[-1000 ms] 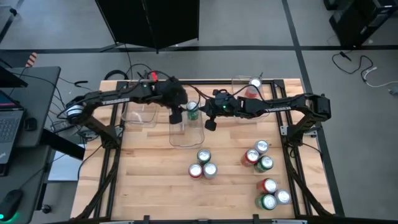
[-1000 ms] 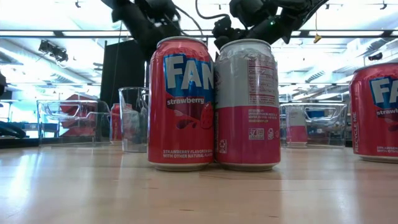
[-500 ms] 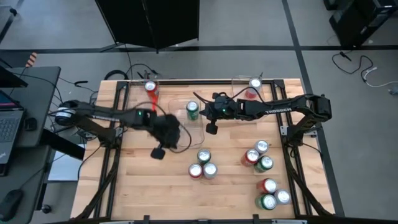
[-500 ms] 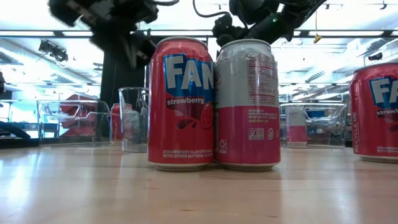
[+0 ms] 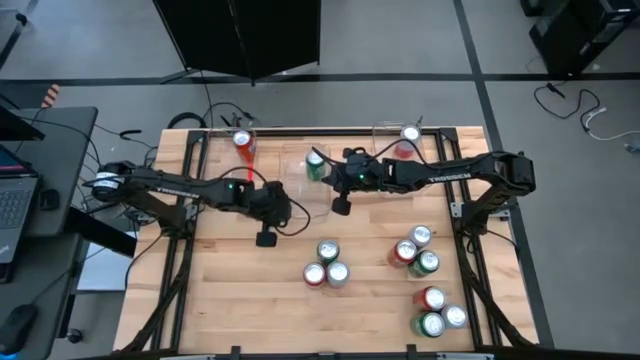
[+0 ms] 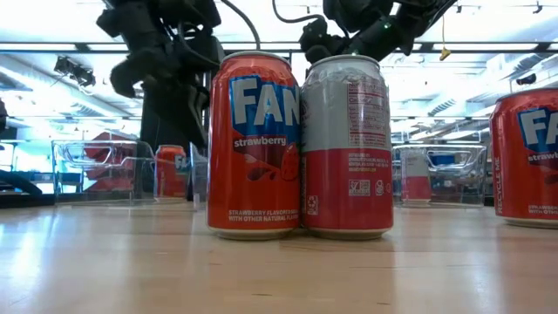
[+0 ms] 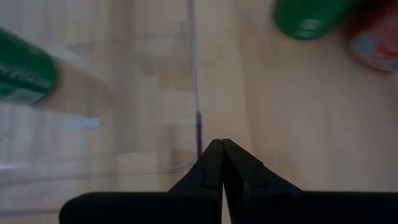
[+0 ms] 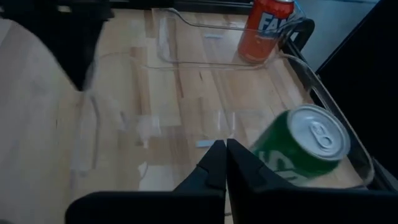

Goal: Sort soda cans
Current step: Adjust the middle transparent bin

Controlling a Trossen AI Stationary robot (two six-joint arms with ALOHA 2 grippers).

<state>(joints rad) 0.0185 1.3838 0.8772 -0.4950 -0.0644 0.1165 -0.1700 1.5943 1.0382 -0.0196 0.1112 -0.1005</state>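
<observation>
A green soda can (image 5: 316, 164) stands upright inside the clear middle bin (image 5: 322, 205) at the far centre, and the right wrist view shows it too (image 8: 301, 146). My left gripper (image 7: 222, 146) is shut and empty; it hangs left of that bin (image 5: 266, 236), above the wood. My right gripper (image 8: 225, 146) is shut and empty, and hovers by the bin's right side (image 5: 340, 203). A red can (image 5: 242, 140) stands in the far-left bin. A silver-white can (image 5: 410, 133) stands in the far-right bin.
Three loose cans (image 5: 325, 263) stand together near the table's middle, and several more (image 5: 415, 252) (image 5: 438, 312) stand at the near right. In the low view a red can (image 6: 253, 144) and a silver-white can (image 6: 347, 144) fill the foreground. Bare wood lies at the near left.
My left gripper has swung from above the middle bin toward the table's left and near side, and has sunk lower. The green can it was over stays in the bin and still stands upright, nearer the far end. My right arm has kept still.
</observation>
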